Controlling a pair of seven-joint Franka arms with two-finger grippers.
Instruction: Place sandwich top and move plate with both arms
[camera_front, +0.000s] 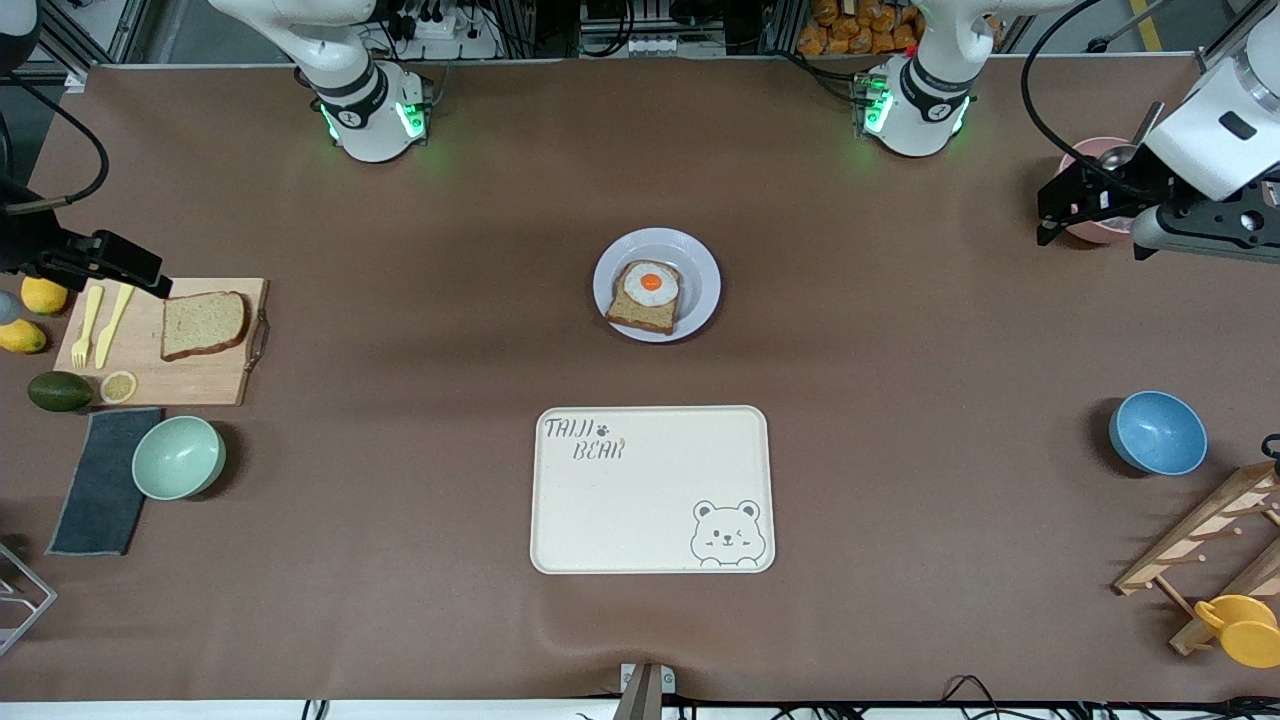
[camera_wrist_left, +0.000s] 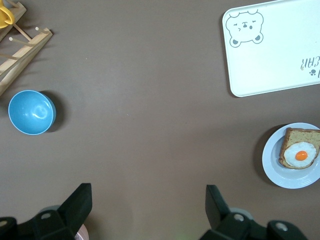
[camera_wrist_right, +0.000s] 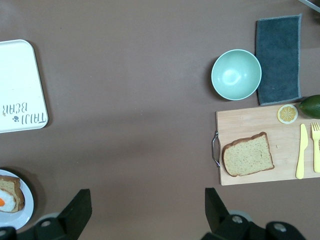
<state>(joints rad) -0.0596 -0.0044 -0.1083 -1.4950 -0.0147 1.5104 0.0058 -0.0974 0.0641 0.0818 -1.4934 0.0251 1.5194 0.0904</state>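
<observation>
Brown cloth covers the whole table (camera_front: 900, 560), and the cream rectangular bear-print tray (camera_front: 652, 489) at its middle serves as the landmark for everything else. Largest after the tray is the pale wooden cutting board (camera_front: 190, 375), lying toward the right arm's end of the table from the tray and a little farther from the front camera. On it rests the sandwich top (camera_front: 204, 324), a plain square slice of brown wholemeal bread with a darker crust, beside a yellow plastic knife (camera_front: 113, 323) and fork (camera_front: 85, 325).

The small round lavender-white plate (camera_front: 700, 262) sits just farther from the front camera than the tray, apart from it, carrying a bread slice topped with a fried egg (camera_front: 648, 293).

The left gripper (camera_front: 1070, 205) hangs over a pink bowl (camera_front: 1085, 232) toward the left arm's end from the tray, jaws spread wide and holding nothing. The right gripper (camera_front: 125, 262) hovers high above the table, off to the side of the cutting board, likewise spread and empty.

By the look of it, the bread slice will be light, soft and easily crushed, lying flat; a gentle pinch across opposite crust edges seems the safest hold, since the crust looks firmer than the crumb. The plate is probably stiff, smooth and rather slippery, with a shallow rim; taking it at two facing points of the rim, one gripper each, should keep it level so the egg does not slide.
</observation>
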